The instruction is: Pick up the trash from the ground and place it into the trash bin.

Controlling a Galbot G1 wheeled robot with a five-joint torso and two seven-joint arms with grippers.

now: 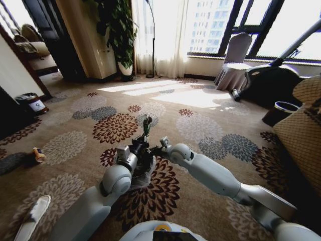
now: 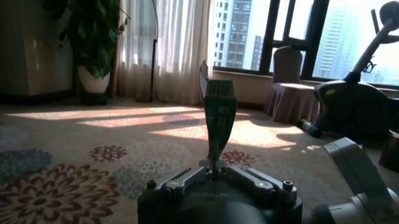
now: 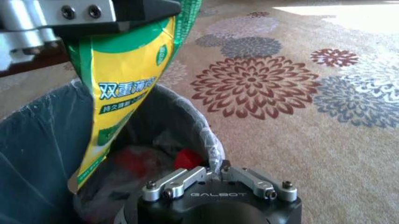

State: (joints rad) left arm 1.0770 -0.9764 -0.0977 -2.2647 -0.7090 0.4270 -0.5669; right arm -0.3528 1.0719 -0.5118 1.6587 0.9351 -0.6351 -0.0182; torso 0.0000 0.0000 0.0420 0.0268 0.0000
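- We see the left gripper (image 1: 146, 131) at centre frame in the head view, fingers pinched together on a flat green and yellow packet (image 3: 128, 77), which stands upright from it.
- In the right wrist view the packet hangs over the open mouth of the trash bin (image 3: 187, 122), its lower end dipping inside the rim.
- The bin holds a plastic liner with red scraps (image 3: 186, 158) at the bottom.
- The right gripper (image 3: 219, 169) is clamped on the bin's right rim, fingers together on the liner edge.
- On the flowered carpet (image 1: 200, 125): a small brown bottle (image 1: 38, 154) at left, a flat beige slipper-shaped piece (image 1: 34, 213) at lower left.
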